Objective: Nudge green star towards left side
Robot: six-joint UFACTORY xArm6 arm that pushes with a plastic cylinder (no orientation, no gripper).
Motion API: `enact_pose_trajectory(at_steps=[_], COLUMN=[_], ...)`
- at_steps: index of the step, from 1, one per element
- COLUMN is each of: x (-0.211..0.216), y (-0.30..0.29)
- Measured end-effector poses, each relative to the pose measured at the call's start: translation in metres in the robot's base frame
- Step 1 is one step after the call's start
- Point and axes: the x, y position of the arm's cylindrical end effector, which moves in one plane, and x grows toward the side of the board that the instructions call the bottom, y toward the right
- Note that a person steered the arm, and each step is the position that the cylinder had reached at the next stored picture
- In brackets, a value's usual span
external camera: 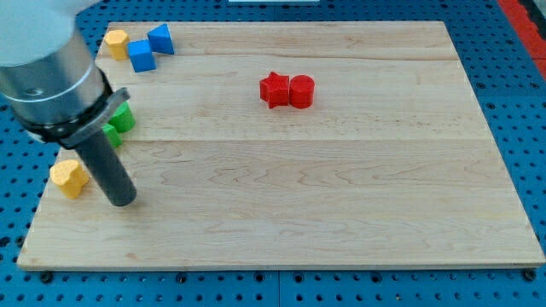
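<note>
Status: green star not clearly identifiable. Two green blocks sit near the board's left edge, both partly hidden behind the arm's housing. The upper green block (pixel 124 118) shows a rounded side. The lower green block (pixel 112 134) shows only a sliver. I can't tell which one is the star from this angle.

Either way, green is already well over on the view's left, close to the left edge of the wooden board (pixel 341 213). My read: the nudge is mostly done or nearly so, and little room is left for more leftward travel. Can't confirm, since the star's shape is hidden.

Tool: plain dark rod, no jaws, nothing to spread or pinch. My tip (pixel 122 202) rests on the board, below the green pair and apart from it, just to the right of the lower yellow block (pixel 69 177). Not touching any block, as far as I can see.

Other blocks:
- yellow block at top left (pixel 115 43), beside two blue blocks
- blue block (pixel 142 56) and a blue wedge-like block (pixel 161 39), touching or nearly touching
- red star (pixel 274 89) and red cylinder (pixel 301 90), touching, top centre, well away from the action

Containers: none in view. Just the flat board on a blue pegboard table (pixel 512 128).

Risk if pushing more: green could go off the left edge, or the rod could clip the lower yellow block.
</note>
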Motion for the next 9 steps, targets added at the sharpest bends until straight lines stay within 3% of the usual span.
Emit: enact_pose_trajectory(at_steps=[2, 4, 7, 9], x=[0.000, -0.028, -0.053, -0.064], y=[0.033, 0.039, 0.031, -0.018])
